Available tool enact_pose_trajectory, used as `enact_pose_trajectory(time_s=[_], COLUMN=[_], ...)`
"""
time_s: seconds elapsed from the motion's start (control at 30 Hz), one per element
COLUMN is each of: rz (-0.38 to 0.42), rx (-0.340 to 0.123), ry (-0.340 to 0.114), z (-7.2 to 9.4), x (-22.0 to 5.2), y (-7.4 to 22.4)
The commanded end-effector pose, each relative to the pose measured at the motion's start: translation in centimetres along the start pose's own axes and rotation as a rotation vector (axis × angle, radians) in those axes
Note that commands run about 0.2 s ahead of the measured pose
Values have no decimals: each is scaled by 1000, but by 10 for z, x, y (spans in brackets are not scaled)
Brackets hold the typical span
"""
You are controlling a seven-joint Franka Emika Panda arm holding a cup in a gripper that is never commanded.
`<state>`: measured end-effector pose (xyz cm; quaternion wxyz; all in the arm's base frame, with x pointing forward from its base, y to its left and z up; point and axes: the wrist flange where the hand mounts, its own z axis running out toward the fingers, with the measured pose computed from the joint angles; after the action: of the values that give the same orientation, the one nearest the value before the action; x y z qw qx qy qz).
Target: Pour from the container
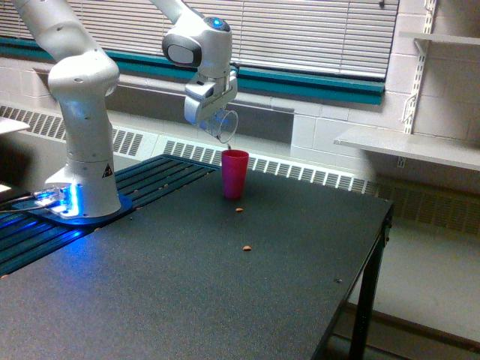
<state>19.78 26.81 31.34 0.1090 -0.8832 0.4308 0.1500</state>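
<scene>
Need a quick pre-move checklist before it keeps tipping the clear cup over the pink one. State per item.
1. Grip: gripper holds the clear cup; jaws closed on it. Ok.
2. Tilt: clear cup tipped, mouth facing down toward the exterior view's right. Ok.
3. Alignment: cup mouth sits above the pink cup, slightly toward the exterior view's left of its centre. Cannot tell whether the pour will land inside.
4. Target: pink cup upright on the table, apart from the clear cup. Ok.
5. Contents left in the clear cup: too small to see. Cannot tell.
6. Spill: two brown bits lie on the table in front of the pink cup. Not ok.
</scene>
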Motion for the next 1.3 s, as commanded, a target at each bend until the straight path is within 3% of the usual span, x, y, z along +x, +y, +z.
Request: enact_pose_trajectory(time_s=[0.03,0.57,0.7,1.3], rz=[-18,-26,-33,12], rx=[-2,-6,-9,75], ry=[-17,-29,-11,69], z=[-2,-3,-1,-17], x=[2,5,3,24], y=[-2,-6,-6,-10])
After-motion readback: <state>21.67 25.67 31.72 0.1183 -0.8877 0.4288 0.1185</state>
